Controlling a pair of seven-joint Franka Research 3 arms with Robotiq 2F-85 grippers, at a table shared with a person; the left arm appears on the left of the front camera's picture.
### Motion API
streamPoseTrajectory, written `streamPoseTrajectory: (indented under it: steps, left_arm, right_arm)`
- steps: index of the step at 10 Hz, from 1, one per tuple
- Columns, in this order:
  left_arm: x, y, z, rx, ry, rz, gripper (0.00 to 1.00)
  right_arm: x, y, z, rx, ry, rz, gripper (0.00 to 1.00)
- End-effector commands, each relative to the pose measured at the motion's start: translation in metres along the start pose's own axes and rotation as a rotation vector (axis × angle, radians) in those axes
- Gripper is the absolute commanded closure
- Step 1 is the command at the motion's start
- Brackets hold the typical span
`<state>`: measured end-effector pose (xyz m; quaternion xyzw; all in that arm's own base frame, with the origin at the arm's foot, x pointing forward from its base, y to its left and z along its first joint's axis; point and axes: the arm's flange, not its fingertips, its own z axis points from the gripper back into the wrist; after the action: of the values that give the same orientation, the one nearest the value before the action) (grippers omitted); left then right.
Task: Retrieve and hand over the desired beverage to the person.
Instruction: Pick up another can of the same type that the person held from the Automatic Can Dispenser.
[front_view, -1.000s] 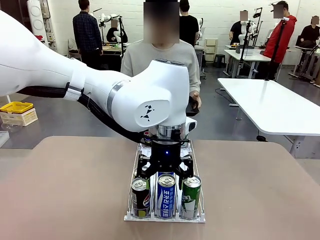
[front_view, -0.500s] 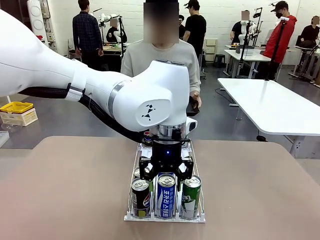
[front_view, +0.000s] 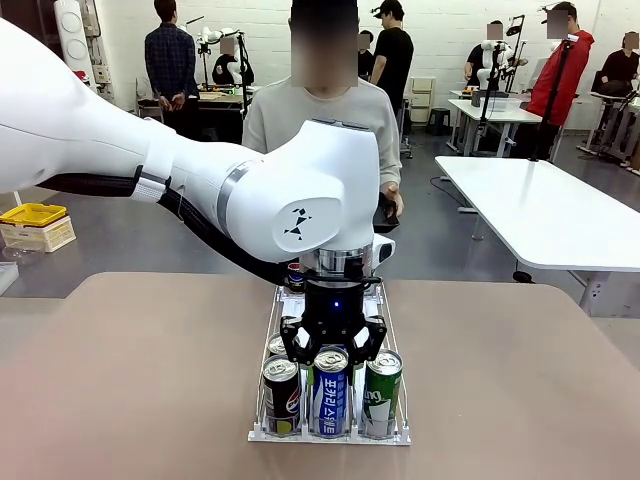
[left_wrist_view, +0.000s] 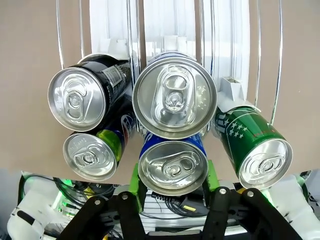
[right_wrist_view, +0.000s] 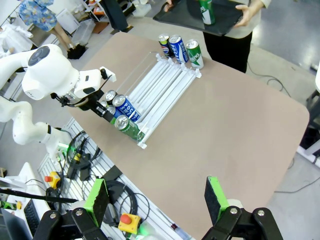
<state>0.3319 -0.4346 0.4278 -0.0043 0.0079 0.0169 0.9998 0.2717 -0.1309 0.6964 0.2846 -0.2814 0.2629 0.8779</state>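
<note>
My left gripper (front_view: 332, 345) reaches down over the near end of a white wire rack (front_view: 262, 385) and is shut on the middle blue can (front_view: 331, 392). In the left wrist view its green pads (left_wrist_view: 135, 179) press both sides of that blue can (left_wrist_view: 172, 167). A black can (front_view: 281, 395) stands on one side of it and a green can (front_view: 381, 392) on the other. The person (front_view: 320, 120) in a grey sweatshirt stands at the far side, holding a dark tray (right_wrist_view: 227, 22) with a green can (right_wrist_view: 206, 11). My right gripper (right_wrist_view: 157, 200) hangs open high above the table.
A second blue can (left_wrist_view: 174, 95) and a black can (left_wrist_view: 90, 155) sit close behind the front row. Three more cans (right_wrist_view: 177, 47) stand at the rack's far end. Bare brown tabletop (front_view: 520, 380) lies on both sides. A white table (front_view: 550, 210) stands at the back right.
My left gripper's fingers, open around the blue can a second ago, have closed onto it. The arm and the other cans have stayed put.
</note>
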Motion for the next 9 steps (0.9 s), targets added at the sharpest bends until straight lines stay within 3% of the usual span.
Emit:
streamPoseTrajectory:
  steps: [1, 9]
  left_arm:
    - [-0.002, -0.004, 0.000, -0.006, 0.019, 0.021, 1.00]
    - [-0.013, -0.008, 0.003, 0.060, 0.044, -0.101, 1.00]
  right_arm:
    - [0.001, 0.000, -0.001, 0.026, -0.015, 0.013, 0.00]
    - [0.001, 0.000, -0.001, 0.026, -0.015, 0.013, 0.00]
